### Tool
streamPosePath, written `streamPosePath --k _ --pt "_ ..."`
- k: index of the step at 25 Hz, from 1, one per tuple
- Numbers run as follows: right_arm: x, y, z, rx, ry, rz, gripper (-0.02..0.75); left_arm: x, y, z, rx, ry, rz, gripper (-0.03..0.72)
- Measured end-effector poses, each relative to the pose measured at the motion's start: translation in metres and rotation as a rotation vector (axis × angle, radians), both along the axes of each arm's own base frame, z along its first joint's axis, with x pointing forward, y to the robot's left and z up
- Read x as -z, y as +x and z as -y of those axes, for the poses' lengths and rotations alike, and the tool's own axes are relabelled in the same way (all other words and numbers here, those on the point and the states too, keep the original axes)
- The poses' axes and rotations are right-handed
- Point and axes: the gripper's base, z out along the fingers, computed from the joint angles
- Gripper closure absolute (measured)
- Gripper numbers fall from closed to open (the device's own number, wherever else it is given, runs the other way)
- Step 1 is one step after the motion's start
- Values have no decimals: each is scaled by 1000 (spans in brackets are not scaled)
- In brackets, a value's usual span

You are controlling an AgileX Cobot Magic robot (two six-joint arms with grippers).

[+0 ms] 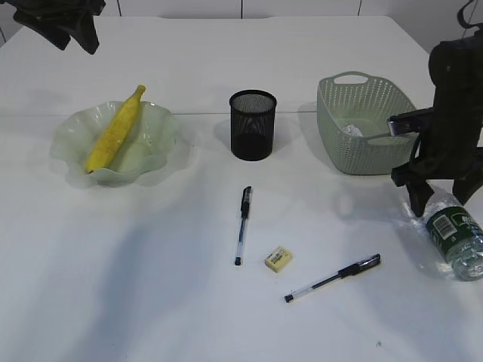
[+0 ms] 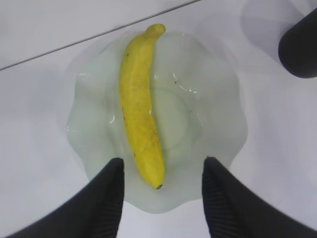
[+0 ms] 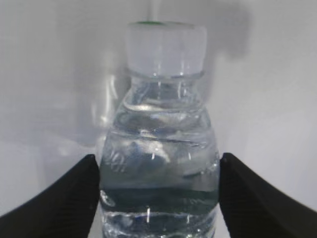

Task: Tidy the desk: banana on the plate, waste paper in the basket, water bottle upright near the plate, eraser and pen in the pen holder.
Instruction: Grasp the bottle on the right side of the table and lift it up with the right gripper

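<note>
basket (image 1: 367, 128) holds waste paper (image 1: 352, 130) | plate (image 1: 162, 132) holds banana (image 1: 115, 130), left gripper (image 2: 161, 198) released above | water bottle (image 1: 453, 235) lies flat, right gripper (image 3: 158, 191) spread astride, unclosed, likely to right it | pens, eraser (image 1: 278, 259) on desk

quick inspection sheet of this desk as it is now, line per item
surface: white table, bare between items
job's things: banana on plate; paper in basket; bottle lying on its side; two pens and eraser on table; holder upright
clutter: nothing seen
grippers: left gripper open above plate; right gripper, jaws either side of bottle, contact unclear
cables: black cable looped at right arm
surroundings: white wall panels behind
</note>
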Motion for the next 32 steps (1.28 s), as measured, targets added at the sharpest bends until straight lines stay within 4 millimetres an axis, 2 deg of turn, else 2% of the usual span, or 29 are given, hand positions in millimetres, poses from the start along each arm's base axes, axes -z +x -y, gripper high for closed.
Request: streamPosePath --k 7,16,25,32 --pt "3 0 1 -2 -7 -14 205 0 0 0 0 2 0 331" --pt "3 0 0 4 -5 -31 369 0 0 0 -1 4 1 331" --pt "2 -2 -1 19 8 -61 375 0 0 0 -1 4 1 331" --pt "-9 13 -8 53 88 0 376 0 0 0 -1 4 1 331"
